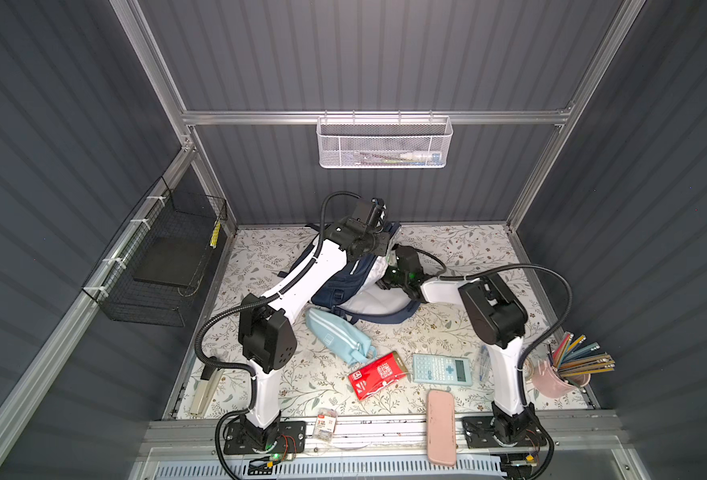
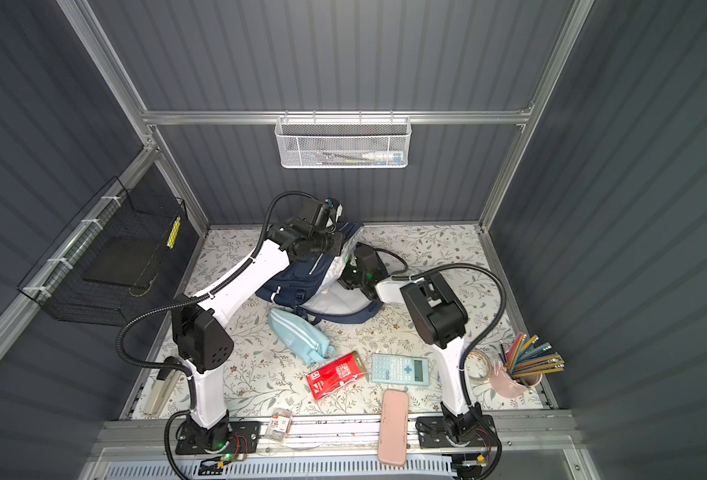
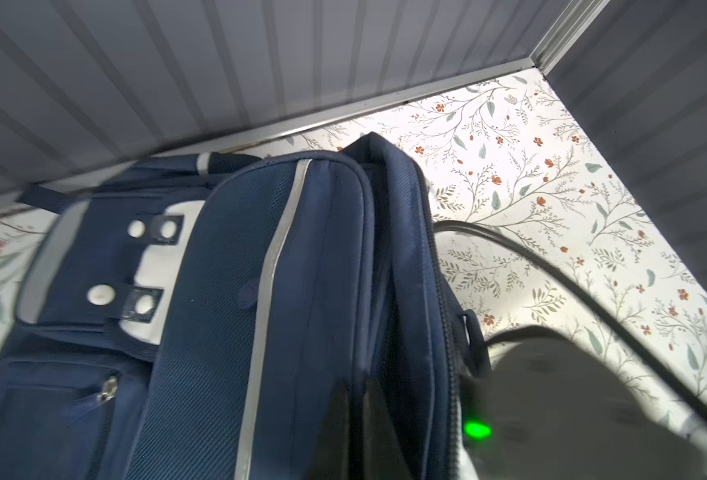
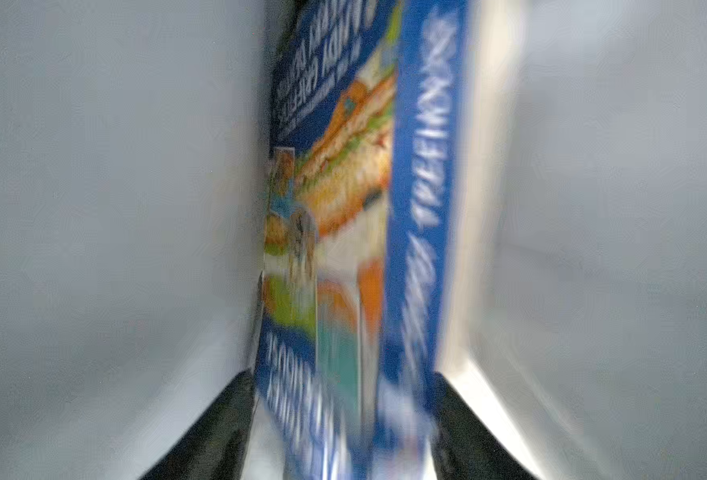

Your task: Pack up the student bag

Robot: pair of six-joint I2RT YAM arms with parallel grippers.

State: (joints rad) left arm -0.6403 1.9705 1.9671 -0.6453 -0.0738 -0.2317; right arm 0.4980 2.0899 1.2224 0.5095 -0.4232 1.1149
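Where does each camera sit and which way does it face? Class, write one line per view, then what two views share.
Both top views: high at the front, looking down on the table; left arm and right arm show.
Left wrist: beside the student bag, facing the back wall; left gripper shows, shut on its edge.
Right wrist: amid pale lining, facing a book; the right gripper straddles it.
Shared: top and left wrist views show the student bag.
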